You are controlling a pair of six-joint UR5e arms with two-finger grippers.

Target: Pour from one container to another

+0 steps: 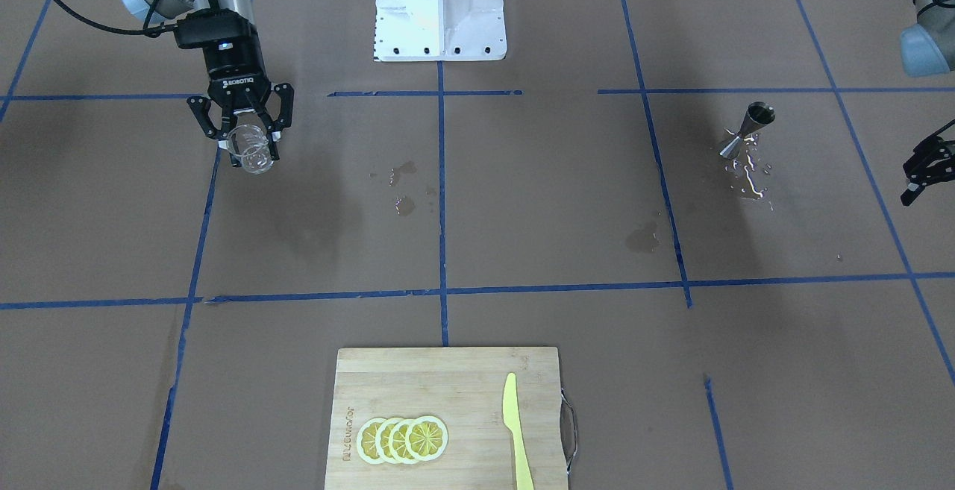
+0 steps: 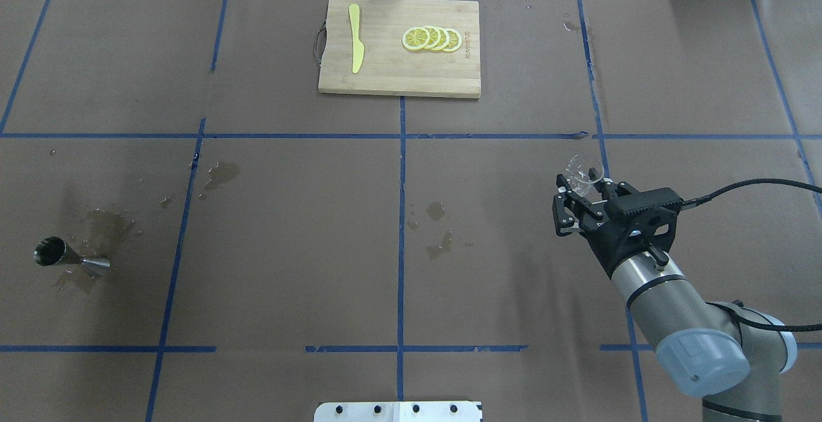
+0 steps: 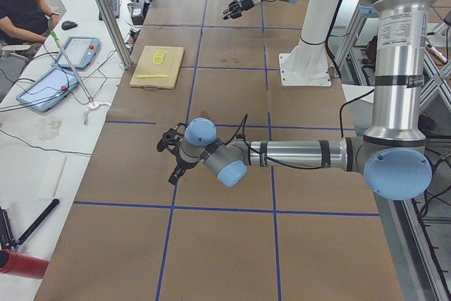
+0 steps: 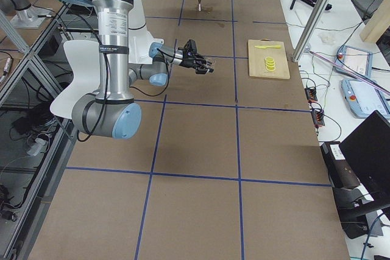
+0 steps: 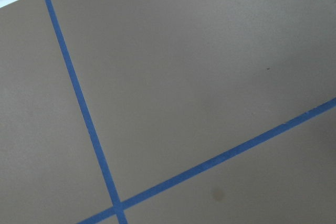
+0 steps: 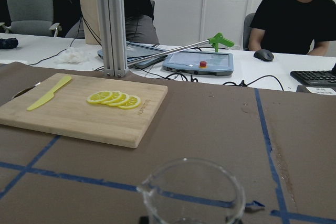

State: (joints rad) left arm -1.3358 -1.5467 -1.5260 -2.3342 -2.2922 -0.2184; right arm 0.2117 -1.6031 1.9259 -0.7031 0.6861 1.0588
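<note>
- My R gripper (image 1: 248, 139): clamping the glass measuring cup (image 1: 252, 156) and holding it off the table (image 2: 289, 293). Cup is about upright, mouth pointing up; also in view, the cutting board (image 2: 385, 75) (lemon slices (image 2: 431, 38) and yellow knife (image 2: 355, 46) lying on it, at the far edge).
- My L gripper (image 1: 921, 169): fingers standing apart, gripping nothing, hanging nr the table's left end.
- Jigger (image 2: 67, 256): sitting in a wet patch (image 2: 109, 224) on my left side, well apart from the cup.
- Room: bare brown surface lying between them, w/ small puddles (image 2: 440, 229) nr centre.
</note>
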